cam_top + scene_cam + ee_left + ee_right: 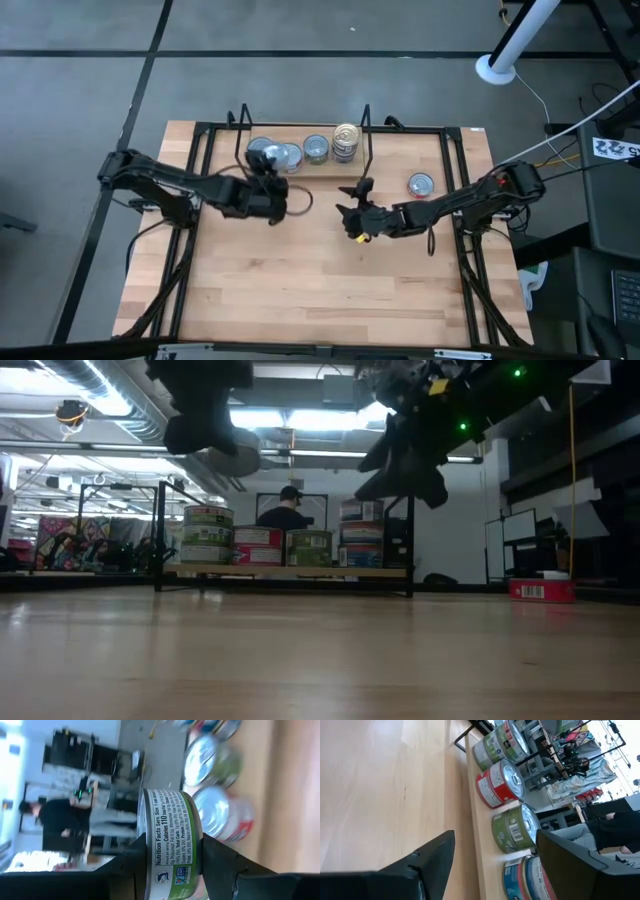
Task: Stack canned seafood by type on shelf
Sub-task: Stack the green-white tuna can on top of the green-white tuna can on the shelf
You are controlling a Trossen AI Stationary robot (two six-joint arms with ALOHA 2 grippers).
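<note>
Table edge: You are looking at a light wooden table [320, 290] with black frame rails [200, 180] running along its sides; the near half is lying bare in the high view.
Shelf: The low rack of thin black wire uprights on a light wooden base [290, 571] is sitting along the table's far edge, well apart from the near edge.
Left claw: Your left gripper [272, 195] is hovering just in front of the shelf's left end, and its fingers [220, 865] are clamped on a green-labelled round tin with a silver lid [172, 845], held off the table.
Right claw: Your right gripper [352, 218] is hanging above the table's middle, in front of the shelf's right end; its fingers [432, 857] are standing apart with nothing between them.
Open room: Bare wood is showing between the two grippers and all the way to the near edge.
Tins on shelf: In the low view you are seeing a stack of green tins [207, 534] at the left, a red-labelled tin [258, 546], a single green tin [309, 547], then a taller stack of blue and red tins [362, 536] at the right; the exact count in the stacks is hard to tell.
Tins off shelf: One red-labelled tin [421, 184] is lying alone on the table right of the shelf, near the right rail.
Room: A person in dark clothes [283, 512] is showing behind the shelf.
</note>
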